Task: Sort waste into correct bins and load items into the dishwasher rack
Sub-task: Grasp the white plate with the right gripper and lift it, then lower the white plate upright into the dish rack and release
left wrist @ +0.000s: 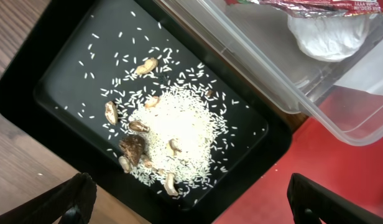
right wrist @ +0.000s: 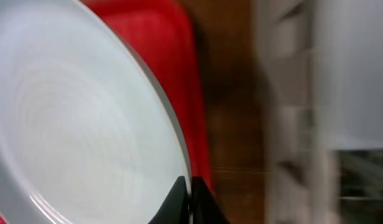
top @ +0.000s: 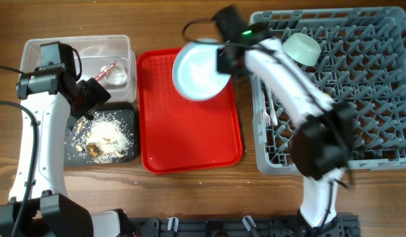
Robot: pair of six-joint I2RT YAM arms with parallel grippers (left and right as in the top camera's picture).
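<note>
My right gripper (top: 223, 60) is shut on the rim of the light blue plate (top: 200, 69) and holds it above the red tray's far right corner; the plate fills the left half of the right wrist view (right wrist: 79, 118), pinched at my fingertips (right wrist: 190, 199). My left gripper (top: 91, 99) is open and empty above the black tray (top: 127, 115), which holds rice and brown food scraps (left wrist: 170, 130). The clear tub (top: 38, 49) behind it holds the red-and-white wrapper (top: 114, 72), which also shows in the left wrist view (left wrist: 331, 28). A pale green bowl (top: 302, 47) sits in the grey rack (top: 381, 158). White cutlery (top: 269, 115) stands at the rack's left edge.
The flat red serving tray (top: 190, 131) lies between the bins and the rack. Bare wooden table runs along the front. The right arm stretches over the rack's left part.
</note>
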